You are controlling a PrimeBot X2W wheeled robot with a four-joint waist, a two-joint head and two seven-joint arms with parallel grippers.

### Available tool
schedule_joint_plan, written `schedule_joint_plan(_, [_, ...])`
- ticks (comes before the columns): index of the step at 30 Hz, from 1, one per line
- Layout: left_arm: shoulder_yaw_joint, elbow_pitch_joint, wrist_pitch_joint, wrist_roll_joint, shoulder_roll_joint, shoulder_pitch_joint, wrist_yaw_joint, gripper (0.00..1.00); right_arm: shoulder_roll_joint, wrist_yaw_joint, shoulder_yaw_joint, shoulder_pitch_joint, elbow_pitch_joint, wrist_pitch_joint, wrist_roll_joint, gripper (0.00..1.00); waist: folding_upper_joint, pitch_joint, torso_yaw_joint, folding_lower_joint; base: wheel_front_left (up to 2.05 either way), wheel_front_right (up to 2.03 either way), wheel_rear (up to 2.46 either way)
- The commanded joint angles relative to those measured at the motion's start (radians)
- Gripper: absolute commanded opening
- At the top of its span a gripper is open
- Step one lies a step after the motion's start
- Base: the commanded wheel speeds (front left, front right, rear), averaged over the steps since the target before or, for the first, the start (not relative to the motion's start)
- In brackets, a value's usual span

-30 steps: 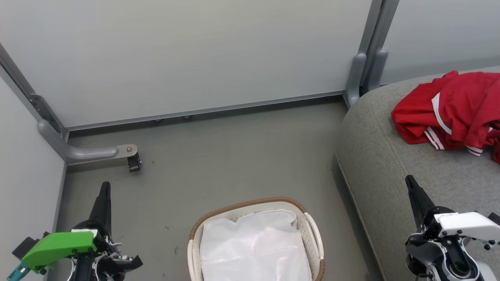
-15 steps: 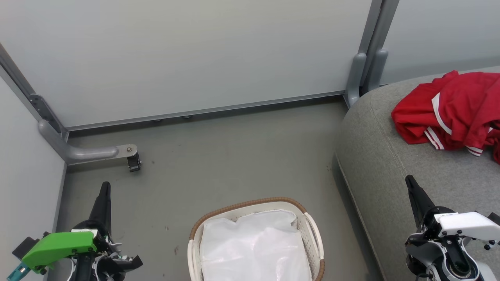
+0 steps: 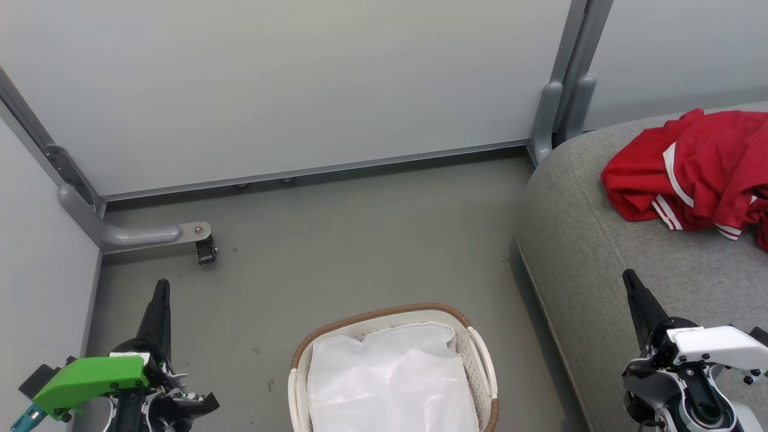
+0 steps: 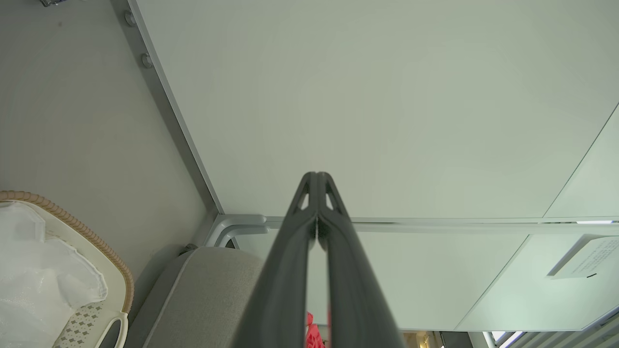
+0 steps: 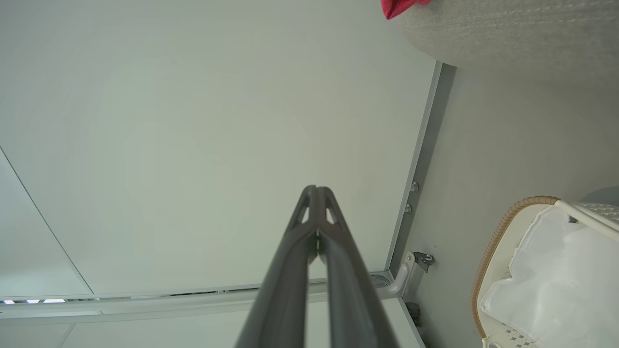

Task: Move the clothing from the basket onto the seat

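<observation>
The left gripper (image 3: 160, 289), two long dark fingers below a green housing, was clenched tip to tip on nothing; its own wrist view showed the jaws pressed together with no cloth between them. It hung over the bare grey floor (image 3: 360, 240), well to the left of the oval white perforated plastic basket (image 3: 384, 313) with the brown woven-look rim. The right gripper (image 3: 630, 281), dark fingers on a white wrist, was clamped on nothing as well, poised over the near edge of the large grey upholstered seat (image 3: 594, 258) and well apart from the garments.

Between the two arms the basket stood on the floor, and only its crumpled white plastic liner (image 3: 390, 378) showed inside, with no red fabric visible in the part in view. The soft bright red clothing (image 3: 702, 174) with white stripe trim lay bunched on top of the seat, toward its far right side.

Judging by this, the transfer looked finished: garments on the cushion, basket emptied, both claws withdrawn and idle. The basket's nearest end was cut off by the head view's lower edge, so a leftover piece there could not be ruled out
</observation>
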Motion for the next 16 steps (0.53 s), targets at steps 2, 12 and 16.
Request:
schedule_joint_plan(2, [0.002, -0.002, 0.003, -0.003, 0.007, -0.011, -0.006, 0.00, -0.003, 0.000, -0.002, 0.011, -0.003, 0.001, 0.004, 0.00, 0.0000, 0.000, 0.000, 0.0000, 0.00, 0.00, 0.00])
schedule_joint_plan(12, [0.002, -0.002, 0.003, -0.003, 0.007, -0.011, -0.006, 0.00, -0.003, 0.000, -0.002, 0.011, -0.003, 0.001, 0.004, 0.00, 0.0000, 0.000, 0.000, 0.0000, 0.00, 0.00, 0.00])
schedule_joint_plan(16, [0.002, -0.002, 0.003, -0.003, 0.007, -0.011, -0.006, 0.00, -0.003, 0.000, -0.002, 0.011, -0.003, 0.001, 0.004, 0.00, 0.0000, 0.000, 0.000, 0.0000, 0.00, 0.00, 0.00])
